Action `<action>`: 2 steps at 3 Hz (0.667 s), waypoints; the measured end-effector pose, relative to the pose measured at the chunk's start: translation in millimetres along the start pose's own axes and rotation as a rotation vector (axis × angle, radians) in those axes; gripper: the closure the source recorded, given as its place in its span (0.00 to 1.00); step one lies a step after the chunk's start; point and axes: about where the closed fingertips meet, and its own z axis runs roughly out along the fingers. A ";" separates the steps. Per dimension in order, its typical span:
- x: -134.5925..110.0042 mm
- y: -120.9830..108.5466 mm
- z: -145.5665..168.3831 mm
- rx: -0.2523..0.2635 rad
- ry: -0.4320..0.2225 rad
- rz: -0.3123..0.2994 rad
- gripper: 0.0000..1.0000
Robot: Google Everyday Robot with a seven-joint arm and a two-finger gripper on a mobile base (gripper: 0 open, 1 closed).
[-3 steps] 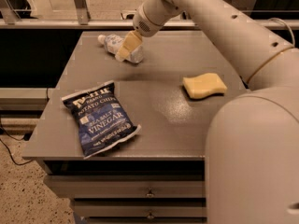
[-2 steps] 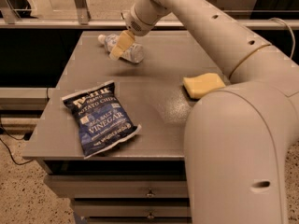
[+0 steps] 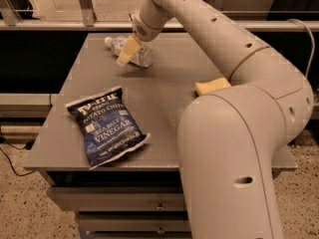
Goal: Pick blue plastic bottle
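Gripper (image 3: 127,51) over blue plastic bottle (image 3: 143,58) on its side, cap leftward; grip unclear

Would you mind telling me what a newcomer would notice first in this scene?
The bulky cream arm fills the foreground, reaching across the table to its far side, where the gripper sits over the blue plastic bottle lying there. The dark blue chip bag lies flat front left, and a yellow sponge peeks from behind the arm.

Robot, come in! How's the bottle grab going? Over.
End effector right at blue plastic bottle, far side of table. Bottle lying on its side. Chip bag, sponge well clear.
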 end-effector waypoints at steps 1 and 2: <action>8.8 -0.3 8.4 -0.011 0.037 0.030 0.00; 15.2 0.7 14.4 -0.024 0.055 0.046 0.24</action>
